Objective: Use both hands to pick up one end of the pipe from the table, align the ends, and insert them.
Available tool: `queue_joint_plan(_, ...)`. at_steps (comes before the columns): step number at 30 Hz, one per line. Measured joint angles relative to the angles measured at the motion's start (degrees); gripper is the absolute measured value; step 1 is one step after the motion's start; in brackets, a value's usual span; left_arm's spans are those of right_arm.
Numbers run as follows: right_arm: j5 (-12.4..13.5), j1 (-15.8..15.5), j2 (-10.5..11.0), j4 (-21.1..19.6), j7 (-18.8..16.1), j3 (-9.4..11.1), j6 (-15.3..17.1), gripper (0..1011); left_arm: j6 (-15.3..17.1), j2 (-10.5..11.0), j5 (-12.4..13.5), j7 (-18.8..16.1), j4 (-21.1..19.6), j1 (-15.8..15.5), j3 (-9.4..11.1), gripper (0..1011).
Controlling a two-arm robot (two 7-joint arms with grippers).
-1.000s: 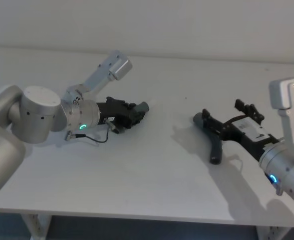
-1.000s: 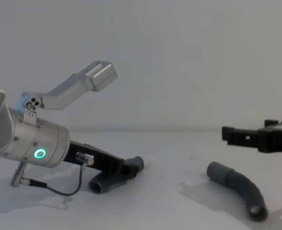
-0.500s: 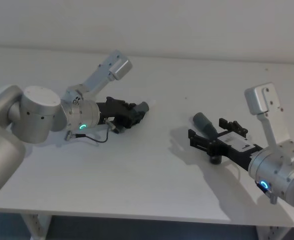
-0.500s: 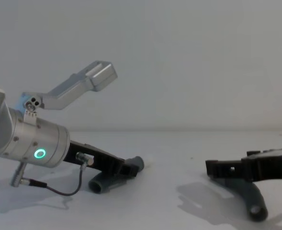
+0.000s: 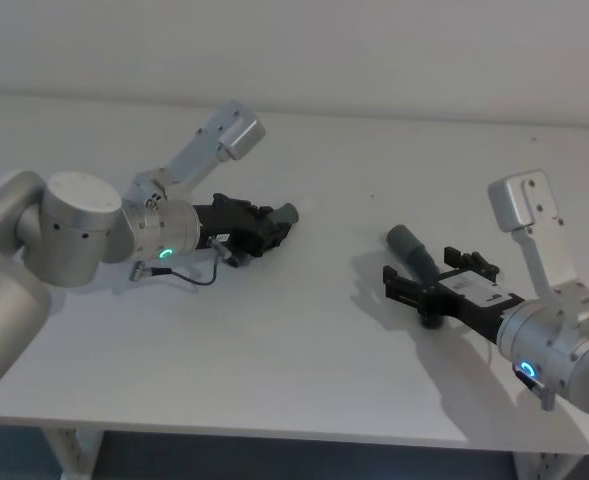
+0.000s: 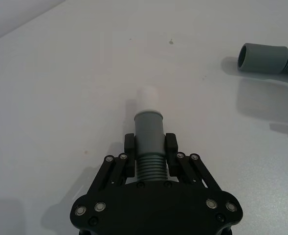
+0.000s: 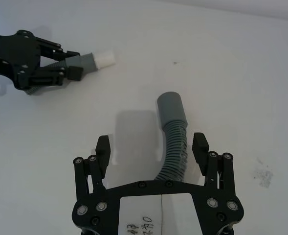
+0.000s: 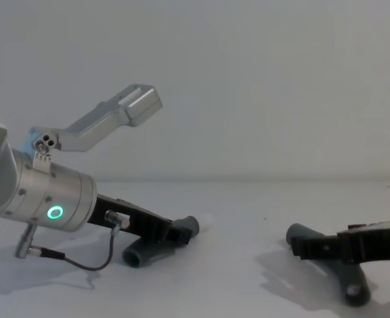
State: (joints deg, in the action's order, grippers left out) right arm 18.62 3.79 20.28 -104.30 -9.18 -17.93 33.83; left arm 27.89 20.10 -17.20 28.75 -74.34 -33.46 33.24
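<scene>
The pipe lies in two dark grey ribbed pieces on the white table (image 5: 304, 350). My left gripper (image 5: 266, 228) (image 6: 149, 149) is shut on the left piece (image 6: 148, 142), near its narrower cuff; the white tip (image 6: 146, 96) sticks out ahead of the fingers. In the chest view this piece (image 8: 145, 254) rests low on the table. The right piece (image 5: 411, 246) (image 7: 175, 137) lies on the table with its wider grey cuff (image 7: 170, 107) pointing toward the left arm. My right gripper (image 5: 432, 276) (image 7: 151, 146) is open and low, one finger on each side of the ribbed middle, not touching it.
A thin black cable (image 5: 189, 275) loops on the table beside the left wrist. A faint smudge (image 7: 262, 176) marks the table near the right gripper. Bare table separates the two pieces, and its front edge (image 5: 274, 432) runs close below both arms.
My right gripper has swung over the right piece and come down to straddle it, still open. The left gripper and its piece have not moved.
</scene>
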Motion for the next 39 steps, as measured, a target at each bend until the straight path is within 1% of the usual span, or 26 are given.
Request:
queue_joint_plan(10, -0.53, 0.44, -0.64, 1.32, 0.14, 0.18, 1.34, 1001, 0.0, 0.0, 0.0, 0.0, 0.0, 0.0, 0.0, 351)
queue_joint_plan(22, -1.38, 1.85, -1.35, 3.38, -0.07, -0.14, 2.21, 1001, 0.0, 0.0, 0.0, 0.0, 0.0, 0.0, 0.0, 351)
queue_joint_plan(37, -2.21, 2.66, -1.82, 4.77, -0.37, -0.05, 2.89, 1001, 0.0, 0.0, 0.0, 0.0, 0.0, 0.0, 0.0, 351)
queue_joint_plan(39, -2.29, 2.72, -1.85, 4.89, -0.41, -0.03, 2.97, 971, 0.0, 0.0, 0.0, 0.0, 0.0, 0.0, 0.0, 351)
